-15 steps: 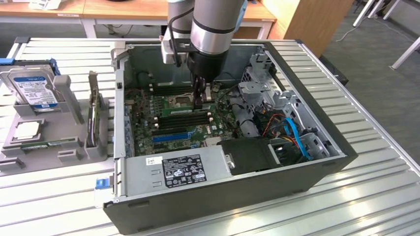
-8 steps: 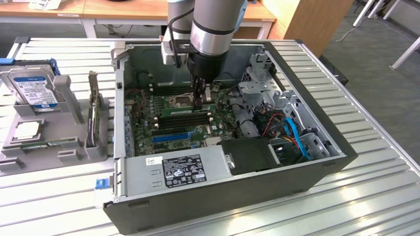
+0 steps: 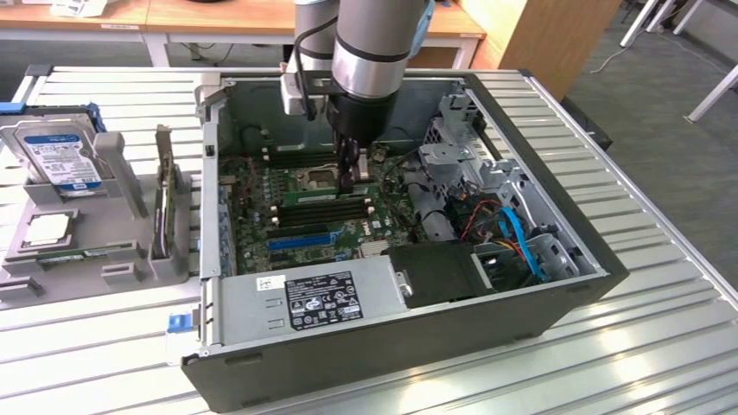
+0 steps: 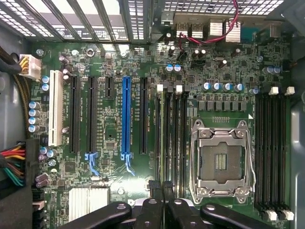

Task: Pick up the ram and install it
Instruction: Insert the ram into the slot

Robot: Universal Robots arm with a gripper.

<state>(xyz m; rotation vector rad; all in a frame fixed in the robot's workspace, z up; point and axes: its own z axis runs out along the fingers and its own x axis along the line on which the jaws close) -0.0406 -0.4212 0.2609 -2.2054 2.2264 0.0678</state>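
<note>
The ram (image 4: 162,138) is a thin green stick seen edge-on. It is held in my gripper above the black memory slots, and it is as long as the empty slots (image 4: 177,138) below it. My gripper (image 4: 162,193) hangs at one end of that stick with its black fingertips (image 4: 153,192) drawn close together. They hold the stick. In the exterior view my gripper (image 3: 352,183) reaches deep into the open computer case (image 3: 403,354), just above the motherboard and next to the processor socket (image 3: 321,179).
The empty processor socket (image 4: 221,160) lies beside the slots. A power supply (image 3: 323,294) and a tangle of cables (image 3: 519,233) crowd the case. On the exterior view's left, a grey fixture (image 3: 116,173) holds a hard drive (image 3: 58,156) and a square silver chip (image 3: 47,229).
</note>
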